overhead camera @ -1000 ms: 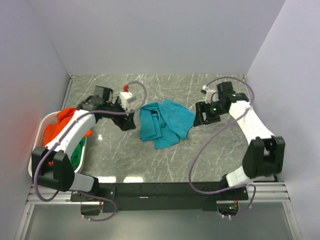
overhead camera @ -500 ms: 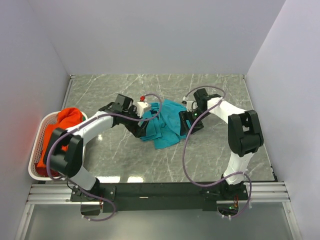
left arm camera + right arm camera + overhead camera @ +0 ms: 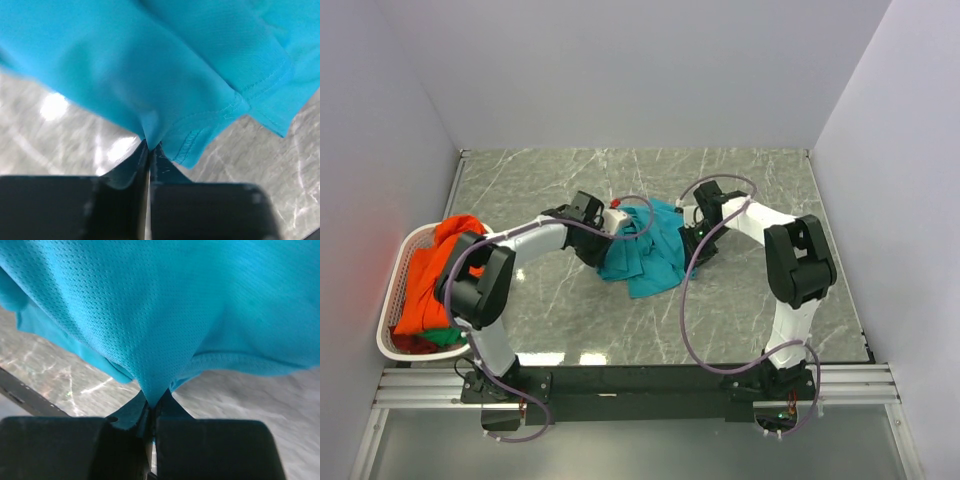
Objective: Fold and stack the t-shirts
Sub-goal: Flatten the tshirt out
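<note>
A crumpled teal t-shirt [image 3: 645, 255] lies mid-table on the grey marble. My left gripper [image 3: 604, 246] is at its left edge, my right gripper [image 3: 692, 246] at its right edge. In the left wrist view the black jaws are shut on a pinch of the teal t-shirt [image 3: 165, 75], near a stitched hem, with the left gripper [image 3: 149, 146] at the fold. In the right wrist view the right gripper [image 3: 154, 401] is likewise shut on a fold of teal t-shirt [image 3: 165, 310]. An orange t-shirt [image 3: 432, 275] and a green t-shirt [image 3: 442, 337] sit in the basket.
A white laundry basket [image 3: 390, 315] stands at the table's left edge against the wall. Grey walls close in the left, back and right. Purple cables loop from both arms over the table. The black mounting rail [image 3: 640, 382] runs along the near edge.
Both arms have reached in from the sides to the teal t-shirt, and both grippers have gone from open to shut on its cloth. The shirt is slightly more bunched.
</note>
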You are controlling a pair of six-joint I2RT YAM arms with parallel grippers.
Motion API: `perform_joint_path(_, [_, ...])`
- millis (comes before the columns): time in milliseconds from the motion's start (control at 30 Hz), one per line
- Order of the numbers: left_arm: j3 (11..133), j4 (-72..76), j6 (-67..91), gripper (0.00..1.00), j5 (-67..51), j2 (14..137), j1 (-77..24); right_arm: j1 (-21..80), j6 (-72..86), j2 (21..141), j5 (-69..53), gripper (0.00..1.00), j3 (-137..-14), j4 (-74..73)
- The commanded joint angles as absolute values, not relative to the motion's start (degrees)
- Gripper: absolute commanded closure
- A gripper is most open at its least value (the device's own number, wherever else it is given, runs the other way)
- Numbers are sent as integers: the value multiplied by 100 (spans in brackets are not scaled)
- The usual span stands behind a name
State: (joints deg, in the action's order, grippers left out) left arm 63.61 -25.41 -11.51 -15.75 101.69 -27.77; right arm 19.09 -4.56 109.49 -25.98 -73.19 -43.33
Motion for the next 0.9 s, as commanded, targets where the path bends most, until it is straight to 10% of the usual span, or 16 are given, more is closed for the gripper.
perform_joint_path(0, [6627,-3005,-1327,99,-1503,9695,-2418,1767,-632,10355,-2250,100,-7331,-4482])
perform_joint_path(867, [5873,-4799,-3928,100,-1670,7929,-589,1222,-3084,8728,-1292,100,-5511,-5703])
